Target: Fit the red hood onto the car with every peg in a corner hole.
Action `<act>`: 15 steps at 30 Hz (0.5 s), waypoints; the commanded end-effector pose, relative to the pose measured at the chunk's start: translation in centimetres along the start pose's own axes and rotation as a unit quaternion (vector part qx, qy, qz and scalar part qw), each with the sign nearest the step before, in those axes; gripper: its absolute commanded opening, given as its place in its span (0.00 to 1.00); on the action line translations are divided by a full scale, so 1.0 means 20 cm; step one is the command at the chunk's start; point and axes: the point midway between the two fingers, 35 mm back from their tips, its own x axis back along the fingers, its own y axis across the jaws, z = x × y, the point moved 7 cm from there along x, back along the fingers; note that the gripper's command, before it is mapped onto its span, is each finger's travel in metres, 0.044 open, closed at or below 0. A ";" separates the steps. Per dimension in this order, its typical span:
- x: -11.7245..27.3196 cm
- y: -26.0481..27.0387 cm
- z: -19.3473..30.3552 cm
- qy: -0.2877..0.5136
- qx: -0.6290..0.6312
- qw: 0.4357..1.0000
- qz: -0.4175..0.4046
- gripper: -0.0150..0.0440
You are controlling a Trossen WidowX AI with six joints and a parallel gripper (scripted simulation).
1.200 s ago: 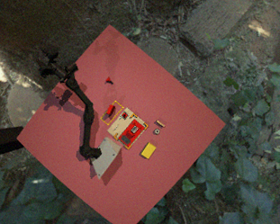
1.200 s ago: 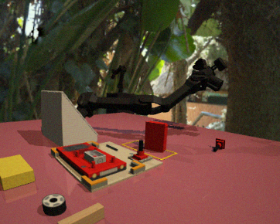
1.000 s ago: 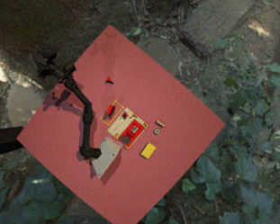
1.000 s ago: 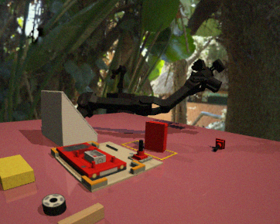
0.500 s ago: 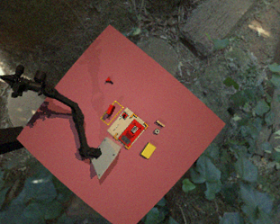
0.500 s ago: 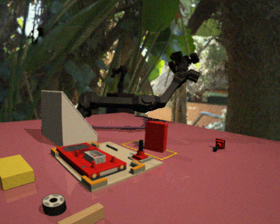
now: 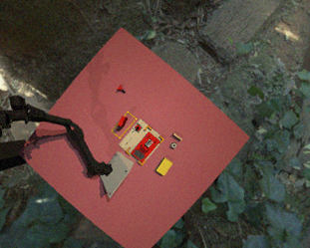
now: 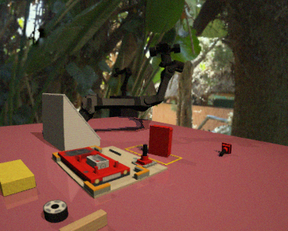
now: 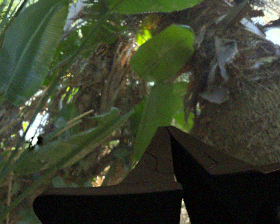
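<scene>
Hovering far from the grey wedge block point(image 7: 117, 173), my black gripper point(image 7: 102, 168) is clamped on nothing; the red shell hood point(image 8: 161, 140), well beyond it, awaits pickup.

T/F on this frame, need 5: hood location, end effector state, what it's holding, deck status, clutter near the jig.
1. The red hood stands on edge on the table inside a yellow outline, beside the jig. True.
2. The end effector is wide open. False: its fingers are shut together.
3. The end effector holds the hood. False: it holds nothing and sits far from the grey wedge, apart from the hood.
4. The car chassis sits in the jig with its engine block exposed and no hood on the deck. True.
5. A yellow block lies on the table. True.
</scene>
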 end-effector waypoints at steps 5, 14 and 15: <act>-0.25 0.35 -0.35 -0.174 -0.131 0.972 -0.084 0.25; -0.33 0.59 -0.88 -0.363 -0.259 0.877 -0.181 0.25; -0.32 0.60 -0.93 -0.382 -0.268 0.864 -0.191 0.25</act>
